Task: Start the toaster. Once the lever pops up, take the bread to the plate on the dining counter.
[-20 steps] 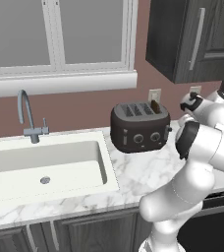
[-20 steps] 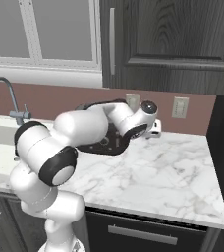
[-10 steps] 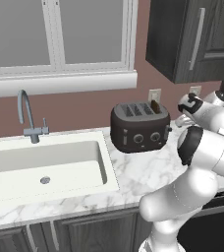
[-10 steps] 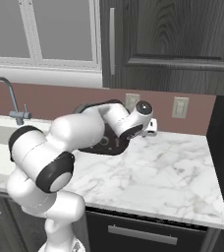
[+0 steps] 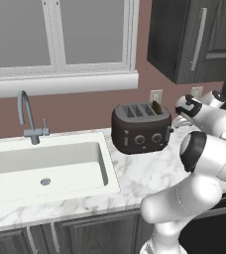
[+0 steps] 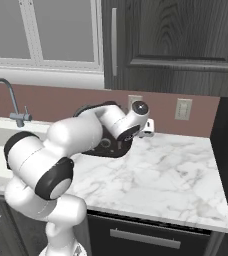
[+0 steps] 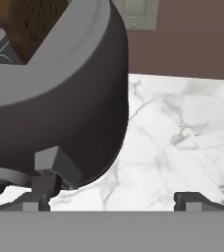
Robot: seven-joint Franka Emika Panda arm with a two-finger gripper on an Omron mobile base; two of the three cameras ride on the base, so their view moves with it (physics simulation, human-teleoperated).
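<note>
Open counter (image 6: pixel 171 175) (right of toaster (image 5: pixel 141 130))

You have a white rectangular sink basin (image 5: pixel 50 171) set in the white grey-veined marble countertop (image 5: pixel 149 173) at left, a curved grey metal faucet (image 5: pixel 28 116) behind it, and dark wood wall cabinets (image 5: pixel 194 39) far right.

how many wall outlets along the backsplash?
2. One wall outlet sits just behind the toaster; the other wall outlet is farther right, beside the dark tall unit. More could be hidden behind the arm.
</note>
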